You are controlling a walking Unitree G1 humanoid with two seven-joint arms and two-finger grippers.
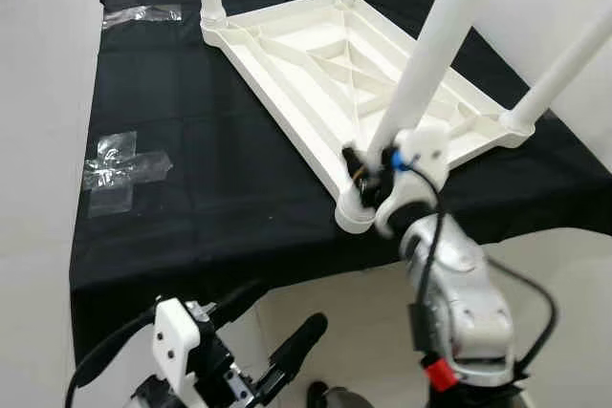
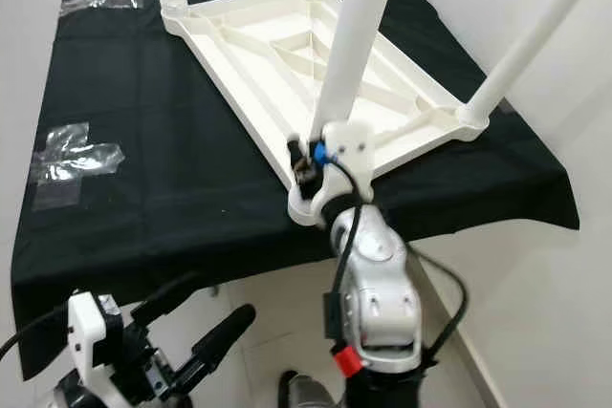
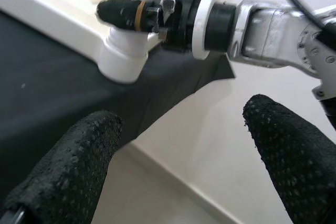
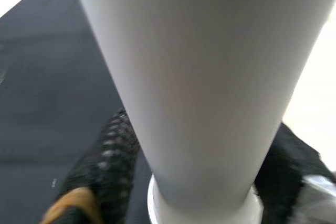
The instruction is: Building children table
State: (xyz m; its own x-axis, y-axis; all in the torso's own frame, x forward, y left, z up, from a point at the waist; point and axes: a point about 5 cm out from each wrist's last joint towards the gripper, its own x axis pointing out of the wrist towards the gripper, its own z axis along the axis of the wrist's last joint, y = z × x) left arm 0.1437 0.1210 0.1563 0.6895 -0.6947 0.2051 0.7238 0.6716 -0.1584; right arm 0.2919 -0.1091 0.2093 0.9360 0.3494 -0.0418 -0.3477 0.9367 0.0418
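Observation:
A white plastic children's table [image 1: 344,64] lies upside down on a black cloth [image 1: 191,102], with legs standing up from its corners. The nearest leg [image 1: 430,45] rises slanted from the corner socket [image 1: 354,212] at the cloth's front edge. My right gripper [image 1: 373,164] is at that leg's base, open around the leg; the right wrist view has the leg [image 4: 205,77] between the two black fingers [image 4: 107,161]. My left gripper [image 1: 275,327] hangs open in front of the cloth's front edge, nothing in it; its wrist view looks at the socket [image 3: 123,56].
Clear tape patches [image 1: 120,169] [image 1: 143,14] are stuck on the cloth's left side. The cloth's front edge [image 1: 239,274] overhangs a white floor. A white wall [image 1: 574,7] runs close along the right.

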